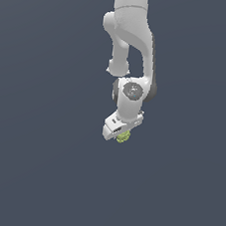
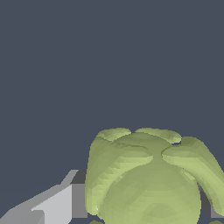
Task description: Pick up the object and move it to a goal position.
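You are seeing the fingers (image 1: 121, 134) clamping the ball (image 1: 123, 136); the pickup looks done, and carrying it to the goal is remaining.

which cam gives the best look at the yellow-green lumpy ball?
The wrist view: the small yellow-green lumpy ball fills much of the frame, lobes clear, with a pale claw finger beside it. The exterior view shows only a tiny green patch peeking from under the white claw.

exterior: distant, sees whole arm (image 1: 130, 47) | wrist: close-up past gripper (image 2: 144, 214) | shared: ball (image 1: 123, 136)
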You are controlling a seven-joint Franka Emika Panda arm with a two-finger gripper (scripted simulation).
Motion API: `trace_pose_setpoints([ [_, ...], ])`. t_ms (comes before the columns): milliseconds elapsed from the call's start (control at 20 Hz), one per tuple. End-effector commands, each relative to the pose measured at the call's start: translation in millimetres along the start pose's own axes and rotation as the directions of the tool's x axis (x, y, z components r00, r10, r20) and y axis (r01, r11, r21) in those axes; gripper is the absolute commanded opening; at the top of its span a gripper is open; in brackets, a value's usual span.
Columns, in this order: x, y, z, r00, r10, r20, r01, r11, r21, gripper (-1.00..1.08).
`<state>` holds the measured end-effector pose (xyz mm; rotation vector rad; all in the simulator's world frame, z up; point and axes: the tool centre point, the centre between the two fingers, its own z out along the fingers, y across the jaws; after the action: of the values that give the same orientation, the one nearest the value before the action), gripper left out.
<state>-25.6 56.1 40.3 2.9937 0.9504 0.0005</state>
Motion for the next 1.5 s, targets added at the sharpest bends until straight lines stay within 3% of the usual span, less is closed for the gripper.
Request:
trace_pose_setpoints([
  [0,0,-1,1,1.0,-0.001,0.0,0.001,1.0,0.001,-1.0],
  [650,-15,6,-8,1.0,0.0,0.0,0.0,1.0,0.0,-1.0],
  [1450,-112,46,-59,1.0,0.0,0.0,0.0,1.0,0.001,-1.0],
])
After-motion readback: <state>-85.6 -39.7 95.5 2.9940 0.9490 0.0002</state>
